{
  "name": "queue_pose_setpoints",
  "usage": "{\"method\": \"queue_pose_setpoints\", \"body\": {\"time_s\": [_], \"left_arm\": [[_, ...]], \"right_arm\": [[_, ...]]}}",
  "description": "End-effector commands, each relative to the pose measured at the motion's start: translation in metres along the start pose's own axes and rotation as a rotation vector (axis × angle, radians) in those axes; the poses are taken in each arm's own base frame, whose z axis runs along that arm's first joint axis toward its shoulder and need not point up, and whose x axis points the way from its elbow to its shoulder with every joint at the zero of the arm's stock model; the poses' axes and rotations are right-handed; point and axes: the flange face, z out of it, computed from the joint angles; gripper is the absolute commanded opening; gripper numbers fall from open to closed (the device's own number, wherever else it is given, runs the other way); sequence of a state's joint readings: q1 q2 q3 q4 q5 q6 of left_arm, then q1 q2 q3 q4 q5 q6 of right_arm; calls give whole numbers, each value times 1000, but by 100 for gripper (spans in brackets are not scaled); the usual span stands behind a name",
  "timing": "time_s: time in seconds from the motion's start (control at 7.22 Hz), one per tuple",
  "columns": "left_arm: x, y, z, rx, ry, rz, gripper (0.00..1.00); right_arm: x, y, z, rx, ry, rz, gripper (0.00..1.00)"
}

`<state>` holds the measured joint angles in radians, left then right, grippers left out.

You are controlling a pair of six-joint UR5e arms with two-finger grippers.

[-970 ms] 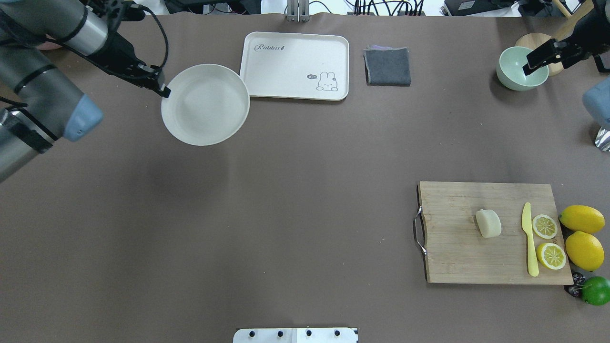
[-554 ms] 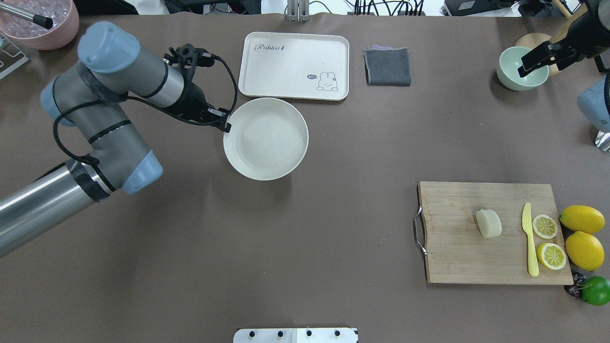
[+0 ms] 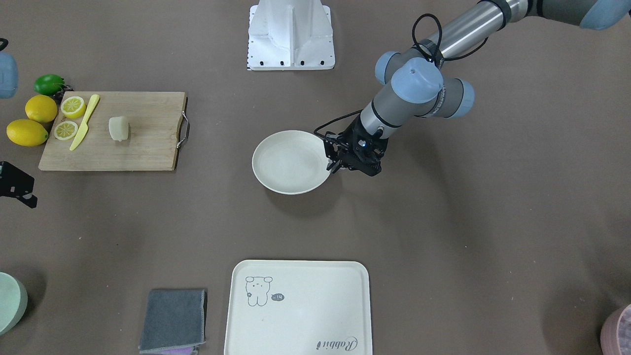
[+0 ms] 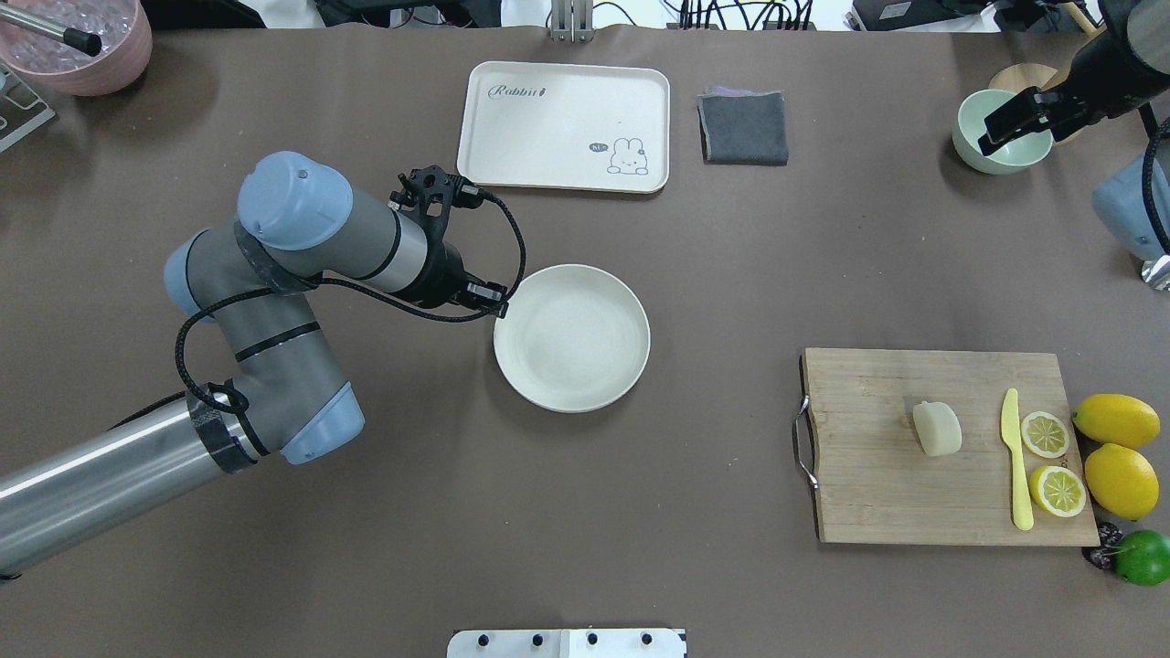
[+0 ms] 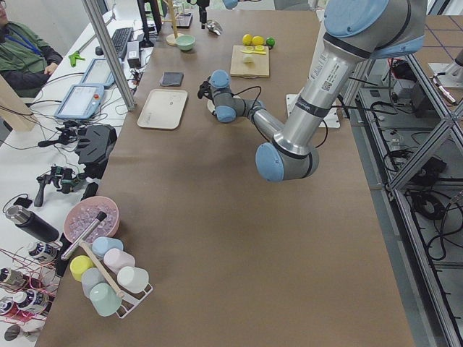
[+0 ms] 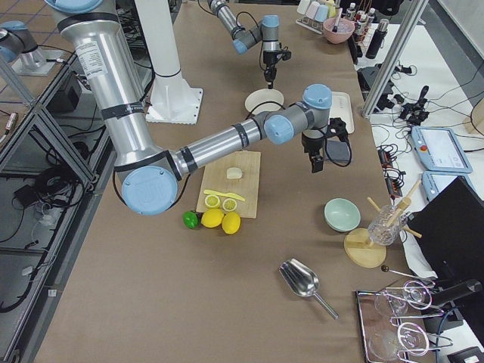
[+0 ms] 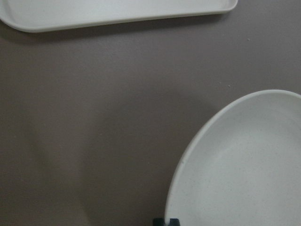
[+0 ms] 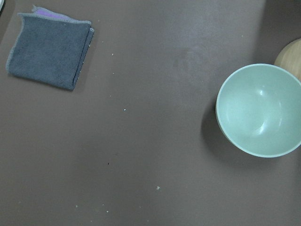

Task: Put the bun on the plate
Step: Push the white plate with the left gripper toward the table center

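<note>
The bun (image 4: 937,429), a small pale lump, lies on the wooden cutting board (image 4: 868,475) at the right, also seen as the bun (image 3: 119,128) in the front view. Mid-table, my left gripper (image 4: 501,309) is starting to open at the near-left rim of the round off-white plate (image 4: 571,338). The plate casts a shadow and looks slightly raised off the table. The left wrist view shows the plate (image 7: 244,165) with the fingertips at its edge. My right gripper (image 4: 989,139) hangs far from the bun, over the pale green bowl (image 4: 1001,132); it looks open and holds nothing.
On the board lie a yellow knife (image 4: 1015,466) and two lemon halves (image 4: 1045,434); whole lemons (image 4: 1117,420) and a lime (image 4: 1143,557) sit beside it. A cream tray (image 4: 564,123) and a grey cloth (image 4: 743,128) lie at the back, a pink bowl (image 4: 78,50) at the back left.
My left arm has carried the plate from the back left, beside the tray, rightward and nearer to mid-table. My right gripper has drifted slightly left above the green bowl.
</note>
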<state>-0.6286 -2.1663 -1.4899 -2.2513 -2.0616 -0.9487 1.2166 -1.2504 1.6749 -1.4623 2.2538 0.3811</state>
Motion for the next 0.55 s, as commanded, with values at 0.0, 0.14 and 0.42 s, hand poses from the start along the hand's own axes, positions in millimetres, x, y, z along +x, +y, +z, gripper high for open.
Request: {"method": "queue_pose_setpoints", "body": {"time_s": [0.0, 0.14, 0.42], "left_arm": [[1, -13, -28, 53, 9, 10, 97], [-20, -37, -63, 109, -6, 1, 97], [-84, -59, -122, 145, -56, 22, 97]], "right_arm": [[-3, 1, -1, 0, -5, -3, 100], [-9, 2, -3, 5, -11, -14, 100], [-6, 6, -1, 0, -7, -3, 100]]}}
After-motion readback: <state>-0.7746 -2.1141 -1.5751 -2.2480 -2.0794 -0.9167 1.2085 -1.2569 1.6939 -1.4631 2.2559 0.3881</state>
